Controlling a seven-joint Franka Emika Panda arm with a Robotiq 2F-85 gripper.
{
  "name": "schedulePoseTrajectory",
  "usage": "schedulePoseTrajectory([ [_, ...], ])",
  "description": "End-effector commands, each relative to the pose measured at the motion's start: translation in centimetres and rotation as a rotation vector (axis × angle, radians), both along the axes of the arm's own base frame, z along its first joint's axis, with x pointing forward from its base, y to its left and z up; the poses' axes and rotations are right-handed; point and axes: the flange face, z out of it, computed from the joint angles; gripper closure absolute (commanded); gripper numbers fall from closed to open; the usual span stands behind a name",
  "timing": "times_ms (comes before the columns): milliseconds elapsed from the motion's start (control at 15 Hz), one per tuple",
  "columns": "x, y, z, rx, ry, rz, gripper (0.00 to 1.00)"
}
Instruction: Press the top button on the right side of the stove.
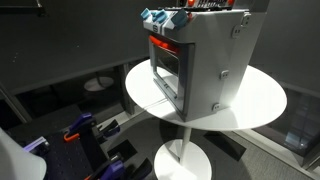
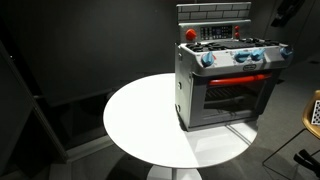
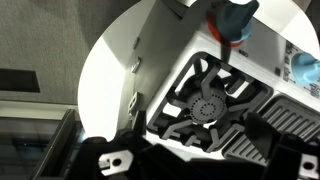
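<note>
1. Your gripper [image 3: 200, 160] comes in from the bottom edge of the wrist view. Its two dark fingers [image 3: 110, 158] sit far apart at the lower corners, so the pincer is spread wide and holds nothing.
2. Between those fingers you are looking down on the black burner grate [image 3: 208, 105] on top of the stove [image 3: 165, 50]. The gripper hangs above the cooktop. You cannot tell from this view whether it touches anything.
3. Just past the grate in the wrist view sits a red-and-blue knob [image 3: 235, 18], and a blue knob [image 3: 305, 68] shows at the right edge.
4. In both exterior views the stove [image 2: 225, 85] [image 1: 215, 60] stands upright on a round white table [image 2: 140, 120] [image 1: 265, 100], set toward one side of the tabletop rather than at its centre.
5. In an exterior view you see its grey front with the red-orange handle and dark glass door [image 2: 232, 97], a row of blue knobs [image 2: 207, 60] above the door, one red knob [image 2: 190, 34] at the top corner, and a grey backsplash [image 2: 212, 14] rising behind the cooktop.
6. In an exterior view you see the plain grey metal side of the stove, with the grey front turned away to the left.
</note>
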Motion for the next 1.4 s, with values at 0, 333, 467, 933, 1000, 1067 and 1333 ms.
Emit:
schedulePoseTrajectory([
  [0, 0.2, -0.1, 0.1, -0.014, -0.009, 0.005, 0.0],
  [333, 0.8, 0.2, -0.2, -0.008, -0.033, 0.016, 0.0],
  [467, 1.2, 0.4, -0.2, -0.006, -0.049, 0.022, 0.0],
  [933, 3.0, 2.2, -0.6, 0.025, -0.105, 0.042, 0.0],
  [1000, 3.4, 2.4, -0.7, 0.032, -0.111, 0.041, 0.0],
  [1067, 3.8, 2.7, -0.9, 0.037, -0.12, 0.043, 0.0],
  [1333, 5.1, 3.8, -1.5, 0.059, -0.146, 0.058, 0.0],
])
